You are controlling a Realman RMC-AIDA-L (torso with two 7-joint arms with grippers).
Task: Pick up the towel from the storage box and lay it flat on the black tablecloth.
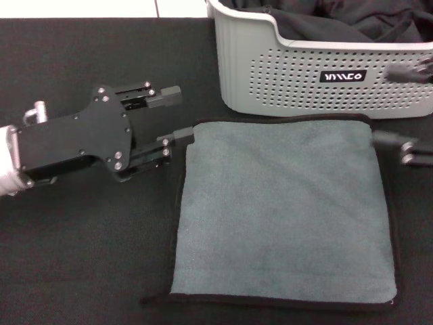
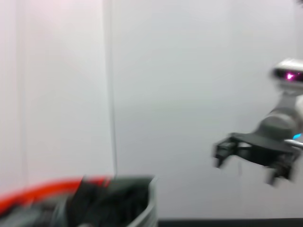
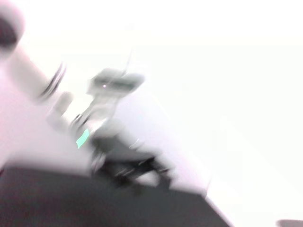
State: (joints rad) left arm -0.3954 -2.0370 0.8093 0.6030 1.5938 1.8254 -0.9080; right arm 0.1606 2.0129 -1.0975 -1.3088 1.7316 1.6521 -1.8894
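Observation:
The towel (image 1: 284, 210) lies spread flat, grey-teal face up, on the black tablecloth (image 1: 81, 257), just in front of the storage box (image 1: 298, 81). My left gripper (image 1: 177, 116) is open at the towel's far left corner, and its nearer fingertip (image 1: 181, 134) is right by the black border. My right gripper (image 1: 399, 108) is open at the towel's far right corner, one finger in front of the box wall and one at the towel's edge. It also shows far off in the left wrist view (image 2: 251, 158). The towel's orange face is hidden.
The box holds plain black garments (image 1: 338, 20). In the left wrist view, the box rim (image 2: 150, 208) shows with dark cloth and a blurred orange-red strip (image 2: 42, 191). The right wrist view shows the left arm (image 3: 123, 163) over the tablecloth (image 3: 94, 203).

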